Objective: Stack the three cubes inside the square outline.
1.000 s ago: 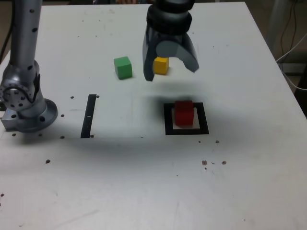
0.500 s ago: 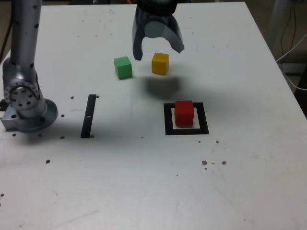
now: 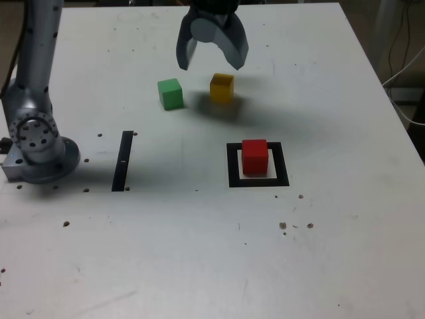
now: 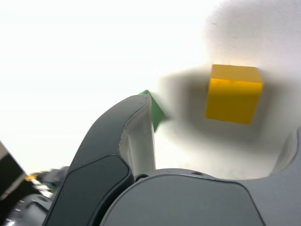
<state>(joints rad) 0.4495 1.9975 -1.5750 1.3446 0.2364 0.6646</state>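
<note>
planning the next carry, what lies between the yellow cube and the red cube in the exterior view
Only bare tabletop with a soft shadow and the black border's upper edge lies between the yellow cube and red cube, in the exterior view.

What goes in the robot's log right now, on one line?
jaws: open, empty | red cube: inside square outline | yellow cube, green cube: outside it

Looks like a robotics lab bench to us, w/ the arm's base [image 3: 43,149] on a white table [image 3: 319,252] & loose cables [image 3: 400,66] nearby.
</note>
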